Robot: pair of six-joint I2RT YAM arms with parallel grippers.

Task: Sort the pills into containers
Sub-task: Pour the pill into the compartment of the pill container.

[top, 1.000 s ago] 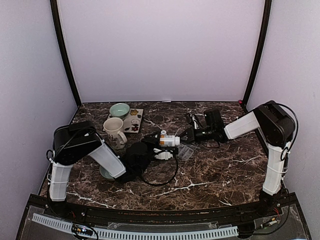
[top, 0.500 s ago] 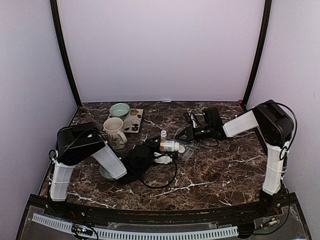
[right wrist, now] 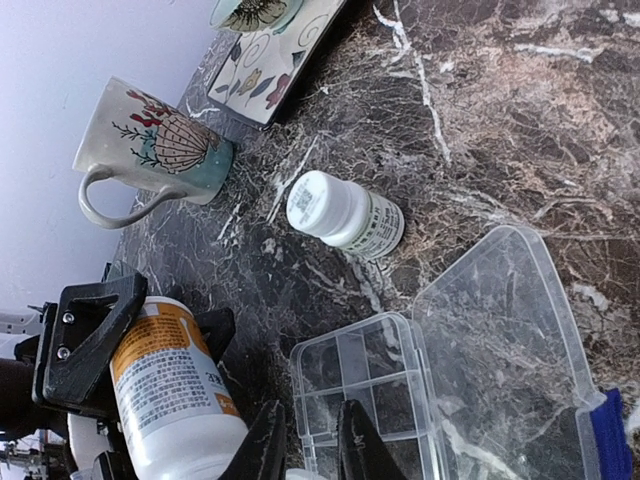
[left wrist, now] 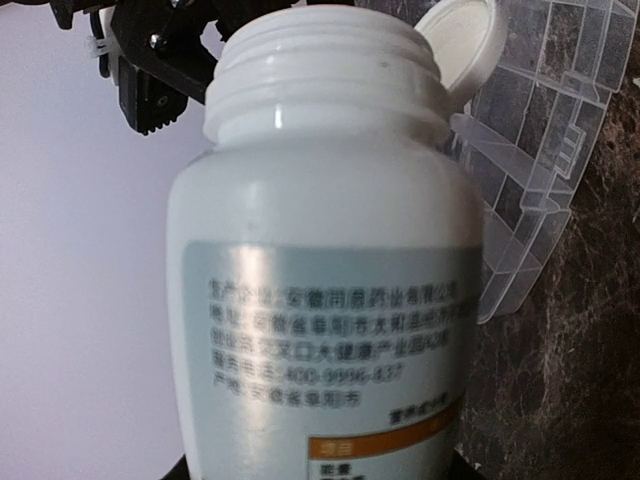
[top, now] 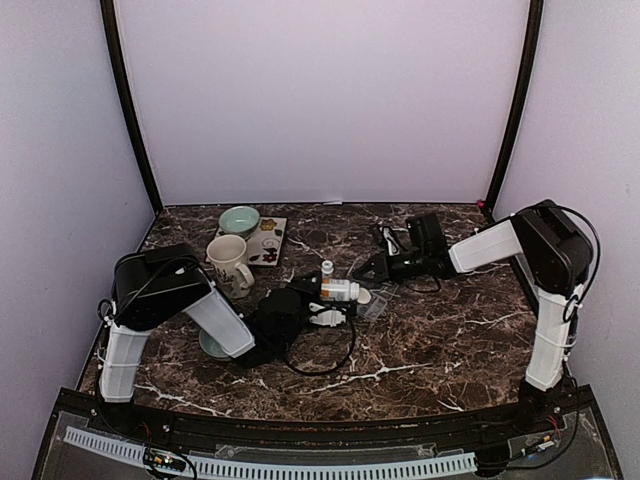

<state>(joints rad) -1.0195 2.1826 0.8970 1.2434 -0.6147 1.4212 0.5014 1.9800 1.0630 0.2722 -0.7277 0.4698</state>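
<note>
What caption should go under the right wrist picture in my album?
Left gripper holds a pill bottle beside the open organiser box, shell mug behind.

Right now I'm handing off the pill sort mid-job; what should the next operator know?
Left gripper: shut on the open pill bottle, mouth toward the pill organiser.
Right gripper: jaws slightly apart, empty, above the organiser.
Organiser lid open; bottle cap hangs open, still attached; small capped bottle stands nearby.
Done: bottle opened. Left: pour and sort; no pills show in the organiser.
</note>
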